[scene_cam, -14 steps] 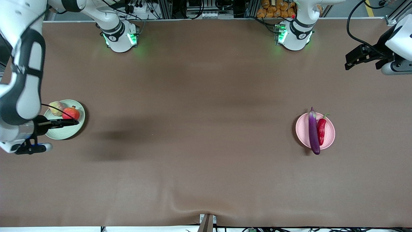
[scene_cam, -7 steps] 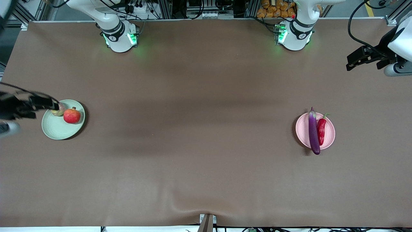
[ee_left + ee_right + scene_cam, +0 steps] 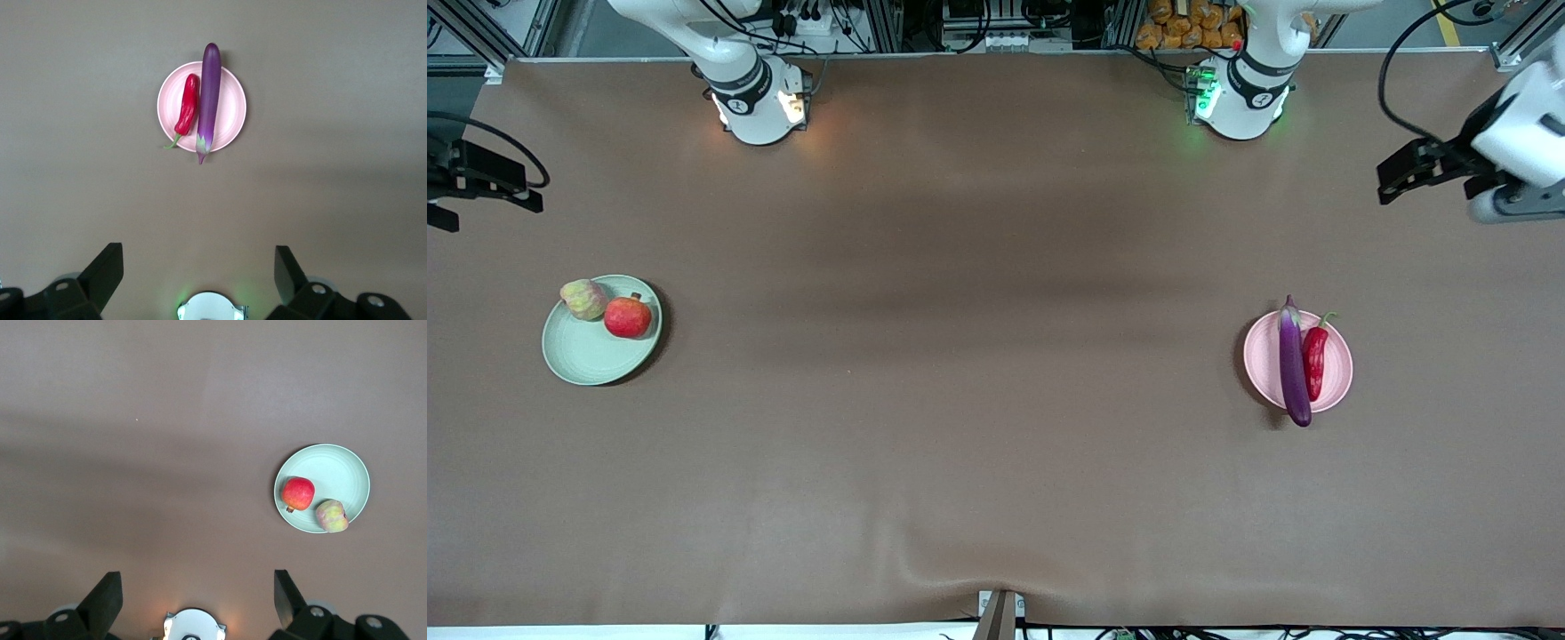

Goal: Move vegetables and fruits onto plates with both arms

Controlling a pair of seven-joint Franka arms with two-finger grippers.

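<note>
The red pomegranate (image 3: 627, 317) and the bumpy yellow-green fruit (image 3: 584, 299) lie side by side on the pale green plate (image 3: 587, 360) at the right arm's end of the table. The purple eggplant (image 3: 1292, 360) and the red chili (image 3: 1314, 360) lie on the pale pink plate (image 3: 1338, 378) at the left arm's end. My right gripper (image 3: 511, 182) is raised high, off to the side of the green plate, open and empty (image 3: 198, 590). My left gripper (image 3: 1400, 178) is raised high near the pink plate's end, open and empty (image 3: 199, 267).
The brown table cover (image 3: 996, 356) has a wrinkle at its near edge (image 3: 960, 573). The two arm bases (image 3: 760, 102) (image 3: 1240, 98) stand along the back edge. In the wrist views the plates show well below the grippers: pink plate (image 3: 233, 117), green plate (image 3: 337, 467).
My right arm has lifted away from the green plate and swung up toward the table's end. The fruits stay on the plate. The right base light went from green to orange. My left gripper barely shifted.
</note>
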